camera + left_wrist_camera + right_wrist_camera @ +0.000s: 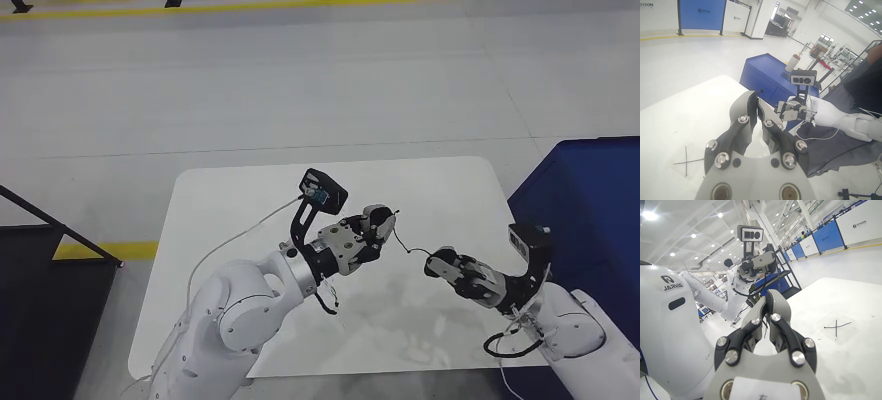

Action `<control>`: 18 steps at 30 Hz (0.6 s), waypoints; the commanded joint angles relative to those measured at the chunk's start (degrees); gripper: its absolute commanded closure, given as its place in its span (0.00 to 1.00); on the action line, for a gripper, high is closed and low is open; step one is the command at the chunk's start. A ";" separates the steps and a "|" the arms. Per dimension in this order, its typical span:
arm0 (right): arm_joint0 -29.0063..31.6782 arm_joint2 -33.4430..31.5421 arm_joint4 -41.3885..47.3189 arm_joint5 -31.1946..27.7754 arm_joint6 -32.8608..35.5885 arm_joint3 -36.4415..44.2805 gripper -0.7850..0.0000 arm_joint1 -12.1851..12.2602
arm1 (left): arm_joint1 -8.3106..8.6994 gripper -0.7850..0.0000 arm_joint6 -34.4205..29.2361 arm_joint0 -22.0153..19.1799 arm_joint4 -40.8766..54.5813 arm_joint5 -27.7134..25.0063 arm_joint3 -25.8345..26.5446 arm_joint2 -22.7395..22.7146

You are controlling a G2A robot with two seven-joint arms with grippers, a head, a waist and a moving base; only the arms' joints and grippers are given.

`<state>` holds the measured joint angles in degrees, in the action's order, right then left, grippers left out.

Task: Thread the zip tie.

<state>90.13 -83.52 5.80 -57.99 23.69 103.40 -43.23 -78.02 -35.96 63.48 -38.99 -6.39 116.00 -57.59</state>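
Zip tie (404, 247) in top view is a hair-thin line between the grippers, too small to tell head from tail, or whether it's threaded. Left gripper (755, 95) pads clamp the strap near one end; a short tip pokes out, and most of it runs across to the right gripper. Right gripper (768, 297) pinches the strap, part hidden between its fingers. Blue cabinet (590, 200), 3 o'clock of table (250, 200), is cut off by the edge.

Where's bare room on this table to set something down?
The far strip of the table, beyond both hands, is bare. Crowded: the middle, where left hand and right hand hold the zip tie, and the patch with two crossed ties.
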 commanded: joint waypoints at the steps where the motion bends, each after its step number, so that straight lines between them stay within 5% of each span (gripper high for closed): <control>1: 0.15 -0.06 -0.53 0.14 0.10 0.13 1.00 -0.10 | -0.04 1.00 -0.80 -0.11 1.72 0.21 -0.22 0.16; 12: 0.18 -0.27 -2.50 0.99 0.57 0.35 1.00 -0.30 | -0.09 1.00 -2.87 -0.73 4.12 1.27 -0.56 0.22; 18: 0.35 -3.06 -12.34 1.59 -2.65 1.43 1.00 -0.93 | -0.33 1.00 -3.24 -0.31 11.96 3.96 -2.57 -0.28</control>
<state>90.27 -86.11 -4.18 -56.22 21.99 104.71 -44.01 -78.29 -38.67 63.43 -28.90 -3.16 113.88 -57.80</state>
